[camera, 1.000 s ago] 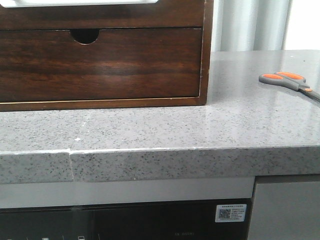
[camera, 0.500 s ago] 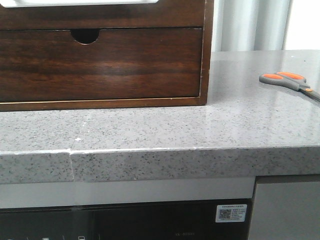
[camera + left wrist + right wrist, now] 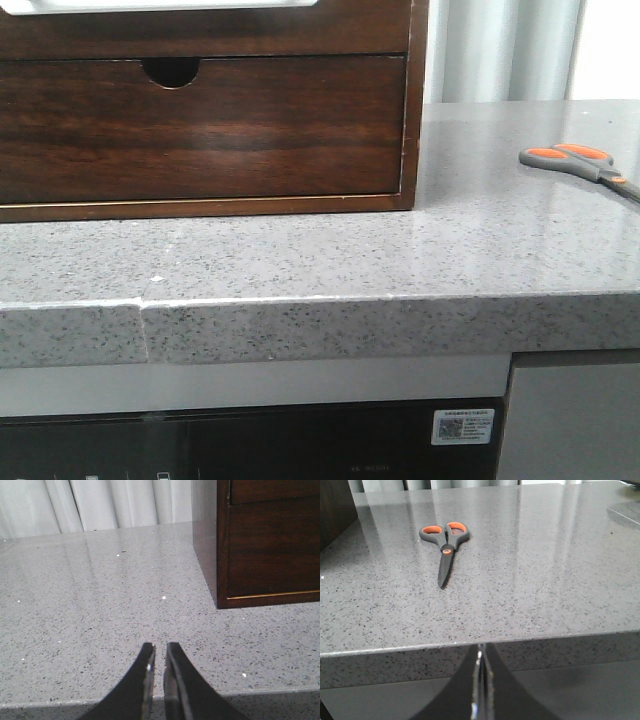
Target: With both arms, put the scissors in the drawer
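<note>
The scissors (image 3: 575, 160), with grey handles and orange-lined loops, lie flat on the grey stone counter at the far right. In the right wrist view the scissors (image 3: 445, 537) lie beyond my right gripper (image 3: 480, 647), which is shut and empty at the counter's front edge. The drawer (image 3: 200, 35) is the dark wood-grain front with the half-round finger notch. My left gripper (image 3: 160, 647) is shut and empty, low over the counter's front edge, to the left of the cabinet (image 3: 272, 545). Neither gripper shows in the front view.
Above the drawer is a wood strip with something white showing over it. The counter (image 3: 300, 260) has a seam at its front left. Pale curtains (image 3: 100, 505) hang behind. A dark appliance front (image 3: 250, 440) sits under the counter.
</note>
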Tool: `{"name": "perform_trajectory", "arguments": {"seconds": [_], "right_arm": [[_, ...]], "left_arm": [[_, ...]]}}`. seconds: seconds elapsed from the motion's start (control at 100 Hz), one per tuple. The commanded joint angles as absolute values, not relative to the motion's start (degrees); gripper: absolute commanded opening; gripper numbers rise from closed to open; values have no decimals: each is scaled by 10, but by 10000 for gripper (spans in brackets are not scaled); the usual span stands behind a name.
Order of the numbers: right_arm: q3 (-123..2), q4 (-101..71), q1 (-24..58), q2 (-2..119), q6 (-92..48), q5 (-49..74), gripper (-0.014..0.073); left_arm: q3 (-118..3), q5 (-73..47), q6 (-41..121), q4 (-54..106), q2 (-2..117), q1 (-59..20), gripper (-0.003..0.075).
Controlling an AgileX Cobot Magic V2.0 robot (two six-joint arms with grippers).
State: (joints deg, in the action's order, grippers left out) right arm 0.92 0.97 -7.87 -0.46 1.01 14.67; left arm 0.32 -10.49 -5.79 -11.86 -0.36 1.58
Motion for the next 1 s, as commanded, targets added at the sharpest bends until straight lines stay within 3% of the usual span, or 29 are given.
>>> {"name": "perform_trajectory", "arguments": {"seconds": [0.0,0.55,0.99], "right_arm": [[17,13,-81,-18,4,90,-124],[4,-102,-81,-18,4,47,-124],[-133,-102,-81,32,4,189,-124]], "left_arm": [[11,-56,-58,-113,-23,16,4],[5,9,-58,-64,-23,16,4],[-116,-48,-58,-16,23,16,4]]}}
